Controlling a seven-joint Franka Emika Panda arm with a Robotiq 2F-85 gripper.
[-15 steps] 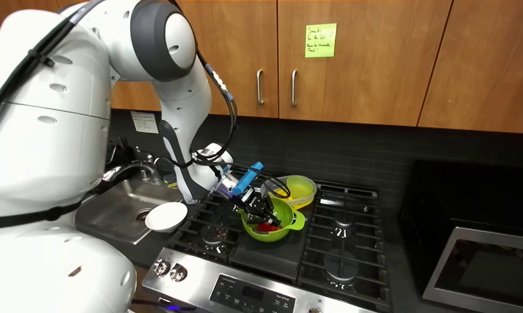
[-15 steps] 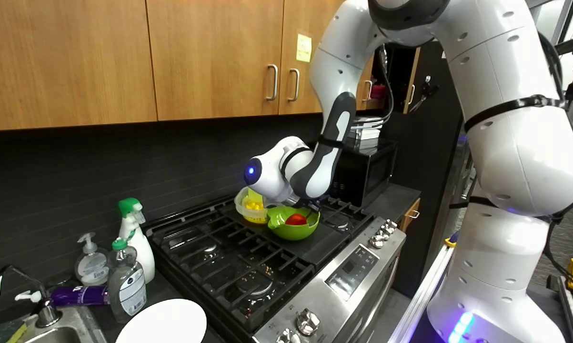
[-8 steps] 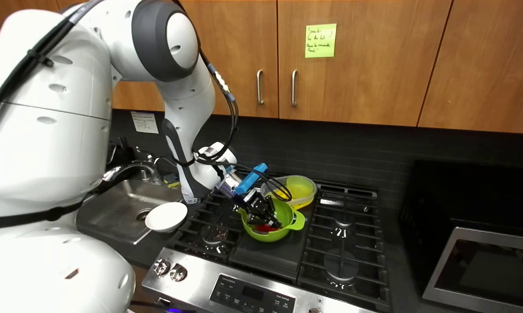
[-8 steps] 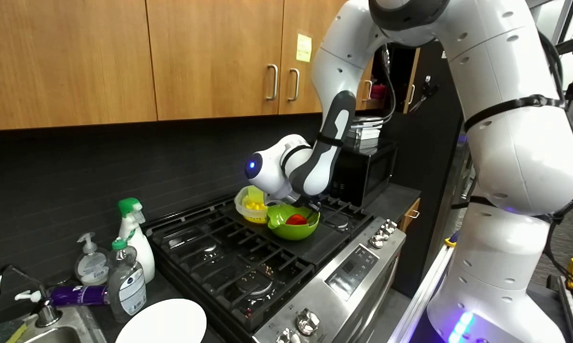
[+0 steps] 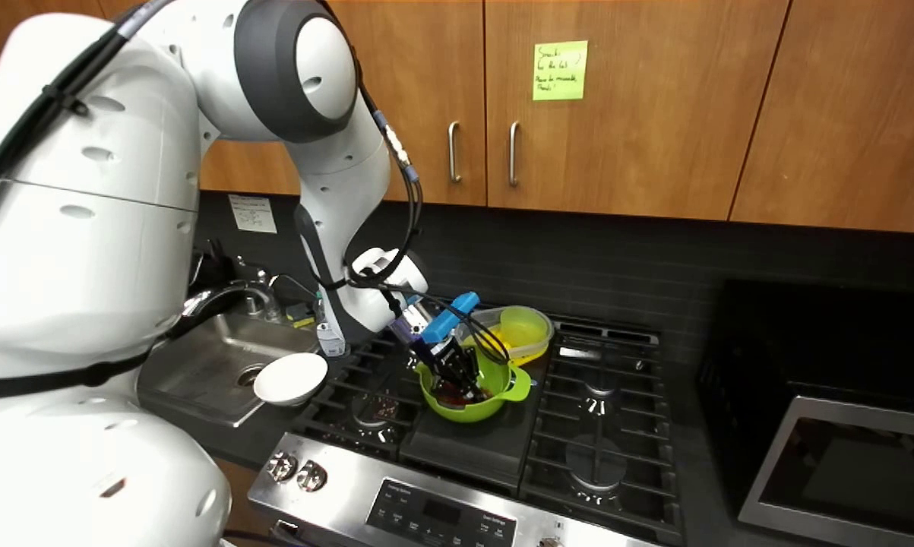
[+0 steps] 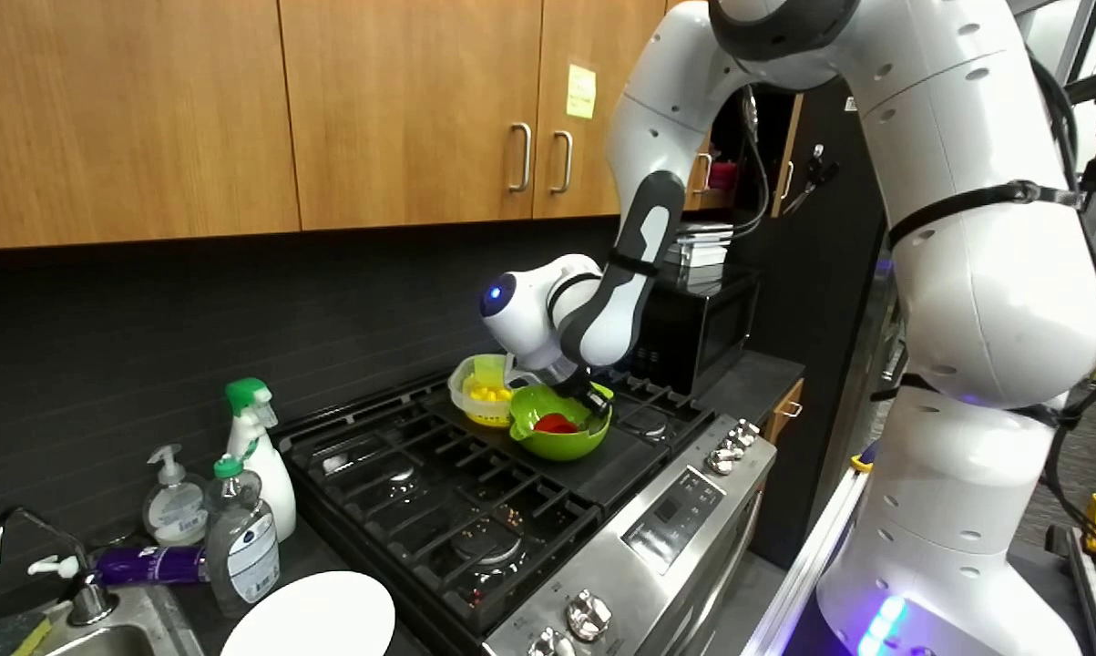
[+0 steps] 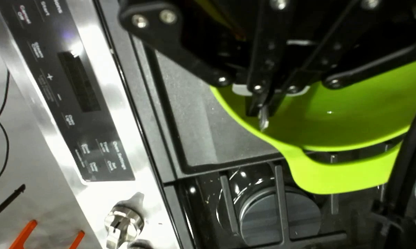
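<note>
My gripper (image 5: 473, 395) reaches down into a lime-green bowl (image 5: 519, 387) on the middle of the stove. In the wrist view the gripper (image 7: 259, 109) comes in from the top, fingers together, inside the bowl's rim near its handle (image 7: 335, 178). A small shiny grey piece (image 7: 264, 121) sticks out at the fingertips; whether it is a held item or part of the finger I cannot tell. A red thing (image 6: 555, 424) lies in the bowl close to the gripper, partly covered by it in an exterior view. The wrist view does not show it.
A clear container (image 6: 461, 392) with yellow items stands behind the bowl, against it or close by. A white dish (image 5: 291, 378) sits between stove and sink (image 5: 191, 380). Bottles (image 6: 261, 474) stand near the sink. Stove knobs (image 7: 123, 221) line the front edge; a microwave (image 5: 852, 471) is beside the stove.
My arm has shifted a little, the wrist turning steeper over the bowl. The red thing looks lower and shifted inside the bowl, and the bowl has moved very slightly. The gripper stays shut.
</note>
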